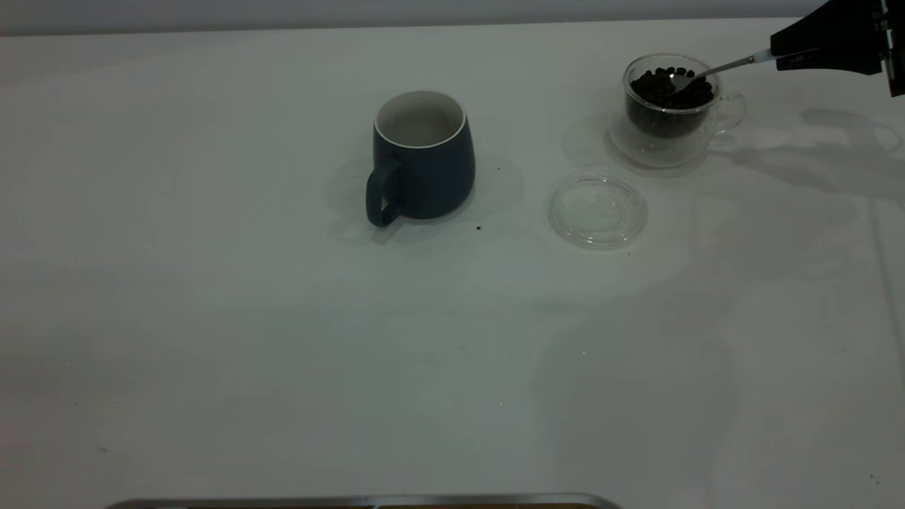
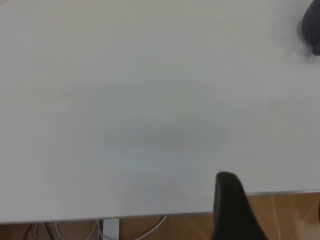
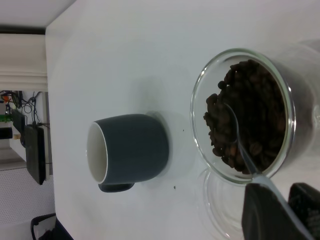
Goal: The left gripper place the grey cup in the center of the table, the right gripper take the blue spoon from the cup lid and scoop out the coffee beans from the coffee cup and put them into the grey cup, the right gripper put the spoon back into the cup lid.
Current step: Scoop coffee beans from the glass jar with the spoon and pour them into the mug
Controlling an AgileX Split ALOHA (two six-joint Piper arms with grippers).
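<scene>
The grey cup (image 1: 423,159) stands upright mid-table, empty, its handle toward the front-left; it also shows in the right wrist view (image 3: 132,147) and at the edge of the left wrist view (image 2: 312,30). The coffee cup (image 1: 672,106) at the back right holds the coffee beans (image 1: 664,88). My right gripper (image 1: 774,53) is shut on the handle of the blue spoon (image 1: 714,69), whose bowl rests in the beans (image 3: 250,115). The empty cup lid (image 1: 597,211) lies in front of the coffee cup. My left gripper (image 2: 272,215) is open and empty near the table's edge, out of the exterior view.
A few tiny dark specks (image 1: 479,227) lie on the white table (image 1: 283,339) between the grey cup and the lid. A metal strip (image 1: 368,502) runs along the table's front edge. Floor and cables show beyond the edge in the left wrist view.
</scene>
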